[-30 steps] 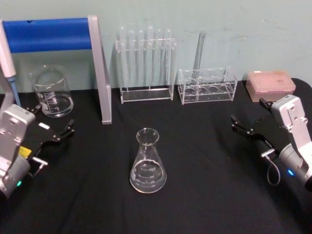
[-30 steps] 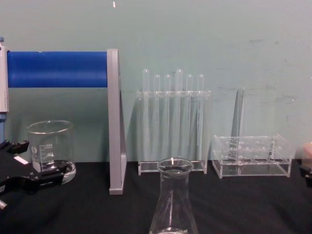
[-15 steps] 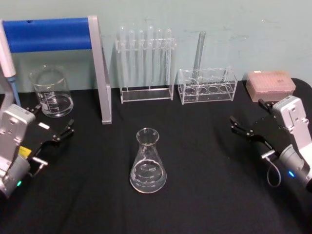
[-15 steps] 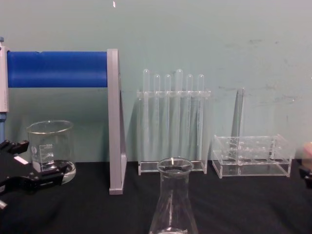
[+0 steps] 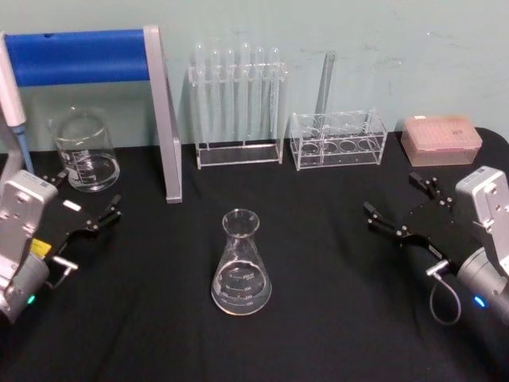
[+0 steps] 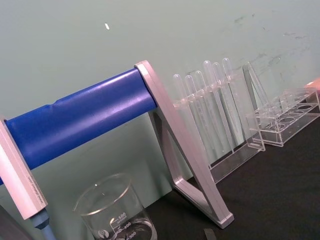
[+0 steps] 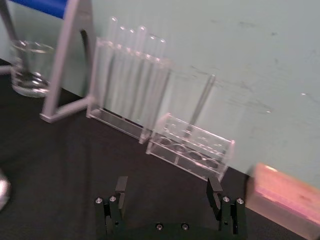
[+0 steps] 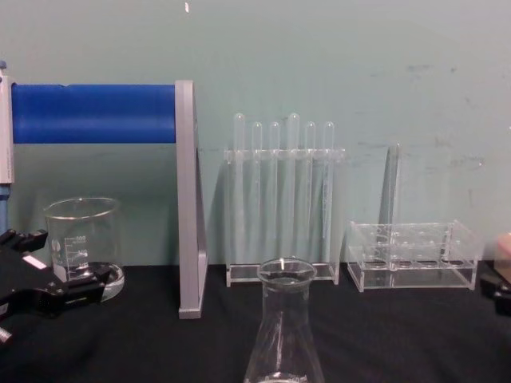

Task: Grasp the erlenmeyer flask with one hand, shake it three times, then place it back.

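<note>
erlenmeyer flask (image 5: 241,267) looked light, slippery, breakable | you needed its thin neck | right gripper (image 5: 390,193) apart, fingers open | left gripper (image 5: 89,188) parked left, fingers open

This is a laboratory: a black table (image 5: 342,318) before a pale green wall (image 5: 398,32) holds a rack of test tubes (image 5: 237,103) at upper centre, a glass beaker (image 5: 83,150) at left, an erlenmeyer flask (image 5: 241,267) mid-frame and a pink box (image 5: 441,137) at upper right.

Clear erlenmeyer flask (image 5: 241,269), upright, standing free, central
</note>
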